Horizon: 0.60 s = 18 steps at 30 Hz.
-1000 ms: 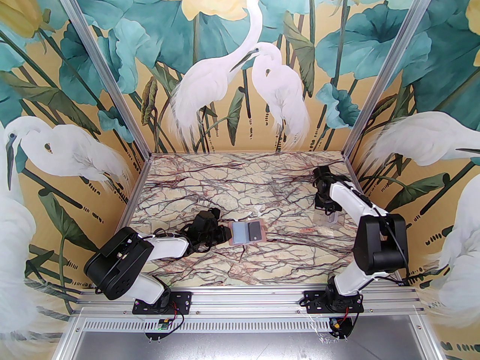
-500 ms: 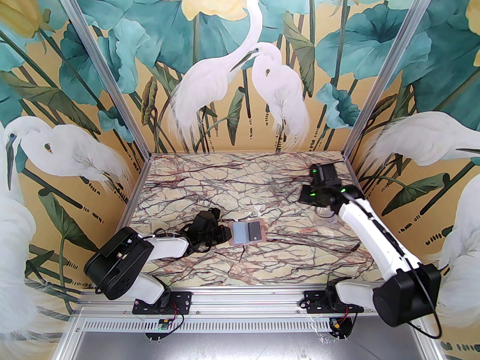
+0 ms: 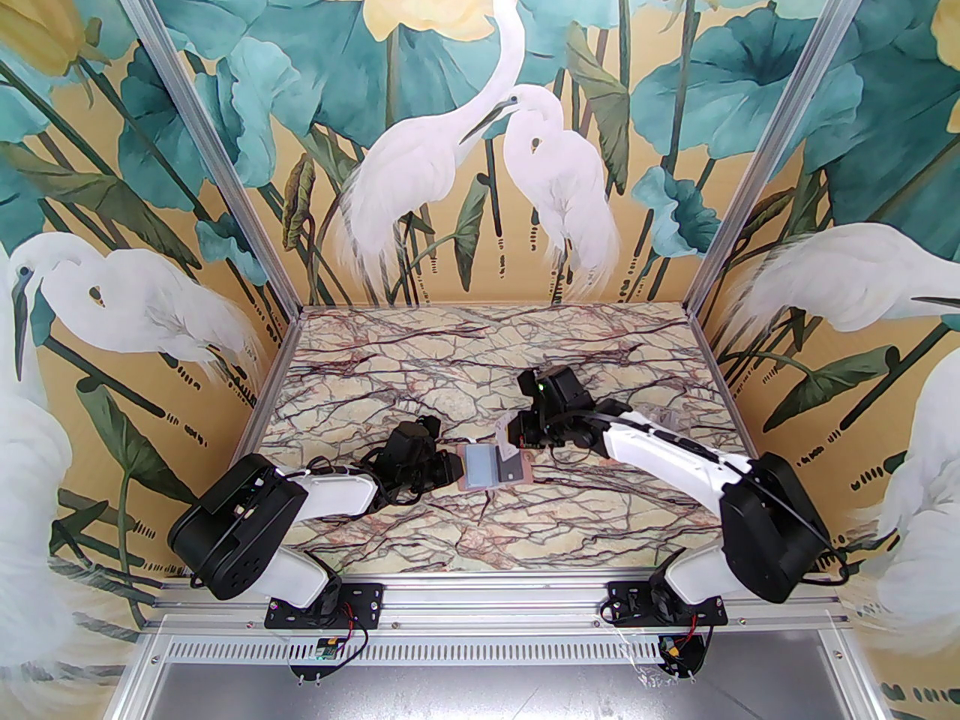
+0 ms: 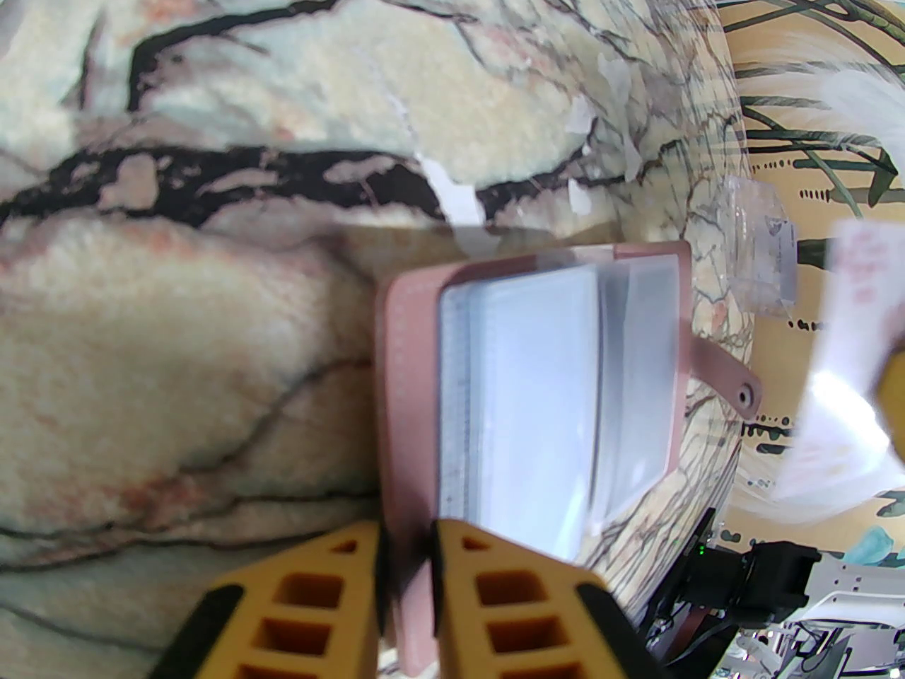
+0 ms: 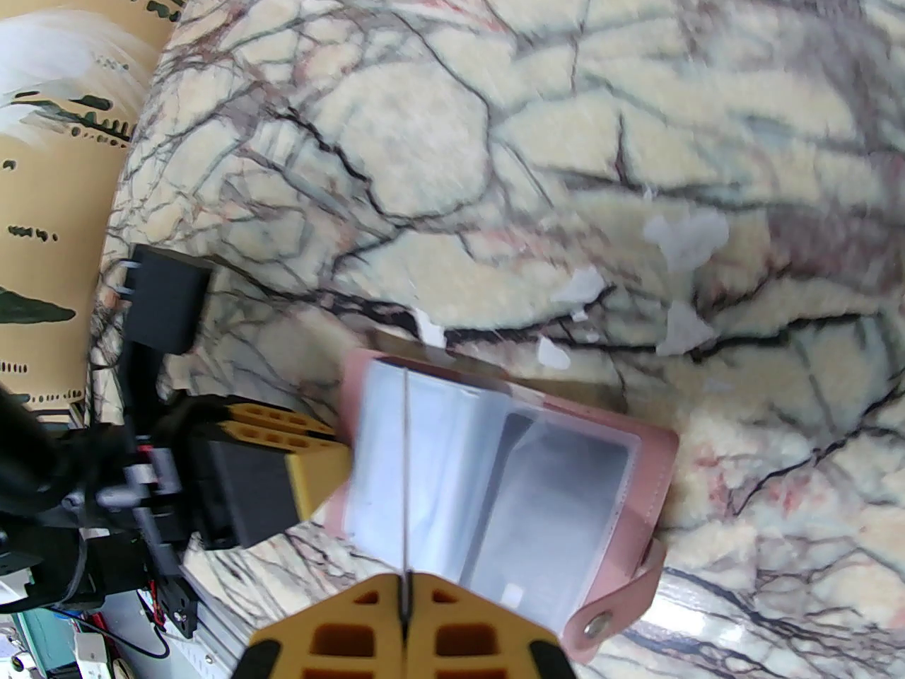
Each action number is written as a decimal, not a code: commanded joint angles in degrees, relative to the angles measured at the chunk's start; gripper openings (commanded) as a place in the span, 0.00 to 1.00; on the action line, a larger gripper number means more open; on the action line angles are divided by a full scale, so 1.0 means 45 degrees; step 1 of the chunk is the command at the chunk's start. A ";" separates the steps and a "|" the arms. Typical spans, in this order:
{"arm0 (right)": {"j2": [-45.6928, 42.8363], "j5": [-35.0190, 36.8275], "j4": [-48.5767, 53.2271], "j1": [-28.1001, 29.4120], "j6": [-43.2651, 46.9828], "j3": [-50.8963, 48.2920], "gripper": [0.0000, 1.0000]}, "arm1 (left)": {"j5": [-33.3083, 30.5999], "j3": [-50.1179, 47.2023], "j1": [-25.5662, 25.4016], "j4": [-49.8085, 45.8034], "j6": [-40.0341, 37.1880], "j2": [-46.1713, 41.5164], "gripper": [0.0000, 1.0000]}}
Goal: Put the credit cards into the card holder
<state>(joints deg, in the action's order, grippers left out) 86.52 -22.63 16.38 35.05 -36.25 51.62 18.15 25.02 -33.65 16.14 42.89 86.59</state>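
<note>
The dusty-pink card holder (image 3: pixel 529 469) lies open at mid-table, its clear sleeves facing up (image 4: pixel 530 393) (image 5: pixel 657 464). A dark card (image 3: pixel 510 463) sits in its right pocket (image 5: pixel 558 485). My left gripper (image 3: pixel 456 469) is shut on the holder's left cover edge (image 4: pixel 406 556), its yellow fingers (image 5: pixel 311 464) flat on the table. My right gripper (image 3: pixel 512 439) hovers just above the holder's far right side, shut on a pale credit card (image 3: pixel 504 430). That card shows edge-on in the right wrist view (image 5: pixel 404 485), above the right gripper (image 5: pixel 404 612), and blurred in the left wrist view (image 4: pixel 841 379).
A clear plastic container (image 3: pixel 664 418) (image 4: pixel 760 266) stands on the marble table (image 3: pixel 420 357) to the right, partly behind the right arm. Small white flecks (image 5: pixel 686 238) lie on the table just beyond the holder. Painted walls close the table in on three sides.
The right arm has swung from the far right of the table leftward to the holder, bringing a pale card with it. The left arm and the holder have stayed put.
</note>
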 commanded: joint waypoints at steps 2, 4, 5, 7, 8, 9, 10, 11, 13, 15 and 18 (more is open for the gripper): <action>0.0835 -0.0738 -0.2605 0.0383 -0.1198 -0.0745 0.00 | -0.0098 -0.0229 0.0018 -0.0091 0.0077 0.0343 0.20; 0.1226 -0.0636 -0.2933 0.0557 -0.1345 -0.0799 0.00 | -0.0088 -0.0196 0.0017 -0.0081 0.0116 0.0408 0.20; 0.1412 -0.0649 -0.3192 0.0643 -0.1475 -0.0862 0.00 | -0.0106 -0.0203 0.0021 -0.0072 0.0116 0.0422 0.20; 0.1616 -0.0644 -0.3657 0.0745 -0.1665 -0.1026 0.00 | -0.0137 -0.0209 0.0017 -0.0110 0.0135 0.0356 0.20; 0.1704 -0.0581 -0.3735 0.0766 -0.1676 -0.1039 0.00 | -0.0162 -0.0243 0.0017 -0.0138 0.0146 0.0336 0.20; 0.1776 -0.0523 -0.3736 0.0770 -0.1662 -0.1031 0.00 | -0.0164 -0.0242 0.0017 -0.0150 0.0136 0.0329 0.20; 0.1817 -0.0411 -0.3658 0.0796 -0.1599 -0.1026 0.00 | -0.0158 -0.0218 0.0017 -0.0149 0.0133 0.0335 0.20; 0.1857 -0.0308 -0.3595 0.0786 -0.1554 -0.1009 0.00 | -0.0164 -0.0200 0.0017 -0.0159 0.0135 0.0373 0.20; 0.1841 -0.0258 -0.3541 0.0790 -0.1534 -0.1037 0.00 | -0.0134 -0.0173 0.0026 -0.0184 0.0117 0.0436 0.20; 0.1811 -0.0221 -0.3512 0.0797 -0.1534 -0.1046 0.00 | -0.0128 -0.0180 0.0017 -0.0151 0.0112 0.0449 0.20; 0.1626 0.0013 -0.3256 0.0778 -0.1465 -0.1070 0.00 | -0.0128 -0.0177 0.0017 -0.0154 0.0116 0.0447 0.20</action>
<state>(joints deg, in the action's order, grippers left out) 94.65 -23.90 2.09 38.54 -42.44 47.37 18.13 24.99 -33.65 16.32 42.92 86.65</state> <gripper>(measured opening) 0.064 0.205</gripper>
